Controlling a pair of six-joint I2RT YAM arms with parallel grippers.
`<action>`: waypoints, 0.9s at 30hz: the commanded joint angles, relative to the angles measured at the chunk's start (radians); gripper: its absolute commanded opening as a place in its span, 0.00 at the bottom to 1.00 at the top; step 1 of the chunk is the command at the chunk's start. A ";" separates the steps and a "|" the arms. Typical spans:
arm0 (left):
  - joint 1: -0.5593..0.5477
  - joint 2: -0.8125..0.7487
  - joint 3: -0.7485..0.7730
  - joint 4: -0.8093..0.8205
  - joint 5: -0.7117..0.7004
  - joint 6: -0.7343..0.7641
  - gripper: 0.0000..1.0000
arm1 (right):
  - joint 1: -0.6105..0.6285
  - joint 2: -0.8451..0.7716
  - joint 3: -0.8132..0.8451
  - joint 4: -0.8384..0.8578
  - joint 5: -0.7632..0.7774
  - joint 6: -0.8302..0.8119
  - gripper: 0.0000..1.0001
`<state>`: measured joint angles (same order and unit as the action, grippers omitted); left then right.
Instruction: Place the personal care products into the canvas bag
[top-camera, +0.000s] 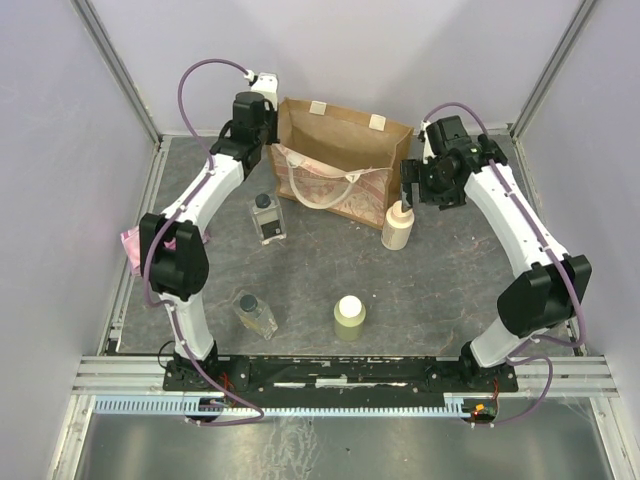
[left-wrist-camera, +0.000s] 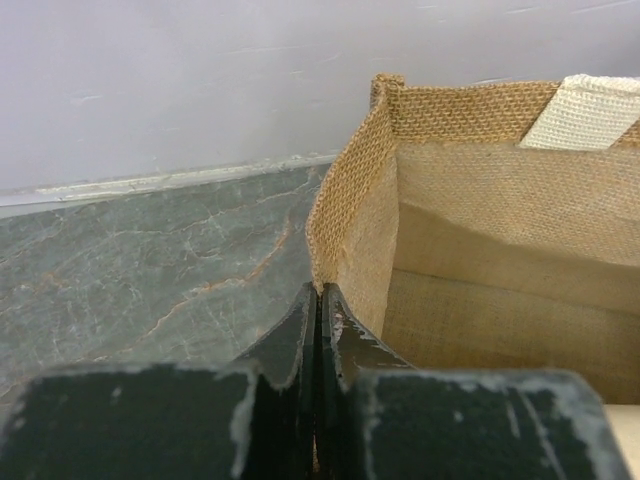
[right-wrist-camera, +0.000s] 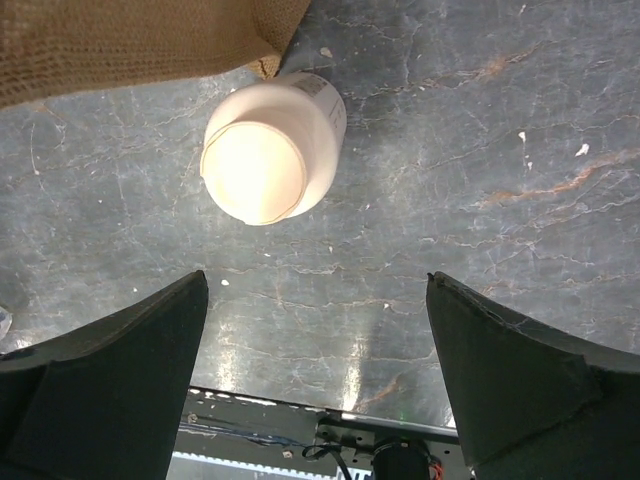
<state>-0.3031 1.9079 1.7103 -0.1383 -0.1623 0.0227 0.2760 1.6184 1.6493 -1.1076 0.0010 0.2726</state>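
Left side: one flat pink packet (top-camera: 130, 240) lies at the left edge of the table (top-camera: 450, 290) (not part of the job). My left pincer (left-wrist-camera: 320, 300) is pressed together at the near left corner of the canvas bag (left-wrist-camera: 470, 250). I cannot tell whether any cloth is caught between the fingers.

Count, moving right:
- Clear squarish bottles with dark caps: two. The farther clear bottle (top-camera: 266, 217) stands near the bag's left front corner. The nearer clear bottle (top-camera: 254, 312) is close to my left base.
- Canvas bag: one, standing mouth up at the far side.
- The yellow-green bottle (top-camera: 349, 318) with a white cap: one, mid-table near the front.
- The cream bottle (right-wrist-camera: 265, 150): one, just beside the bag's right front corner.

All four bottles are on the table; none is in the bag.

Right side: my right pincer (right-wrist-camera: 315, 285) hangs with its fingers wide apart and nothing between them. The cream bottle stands upright, long axis vertical, below the fingers, forward of them and offset toward the left one. My right arm is clearly the nearer. I judge that the pincer must be centred over the bottle before any descent.
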 joint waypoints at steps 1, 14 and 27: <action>0.008 0.026 0.072 -0.058 -0.088 -0.001 0.03 | 0.029 0.002 -0.003 0.043 0.034 0.018 0.98; 0.083 -0.024 0.030 -0.073 -0.176 0.002 0.03 | 0.047 0.079 -0.028 0.097 0.068 0.124 0.98; 0.093 -0.043 0.004 -0.063 -0.152 0.016 0.03 | 0.080 0.256 0.064 0.009 0.047 0.162 0.97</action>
<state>-0.2119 1.9137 1.7271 -0.1925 -0.3096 0.0223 0.3420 1.8462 1.6493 -1.0637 0.0410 0.4114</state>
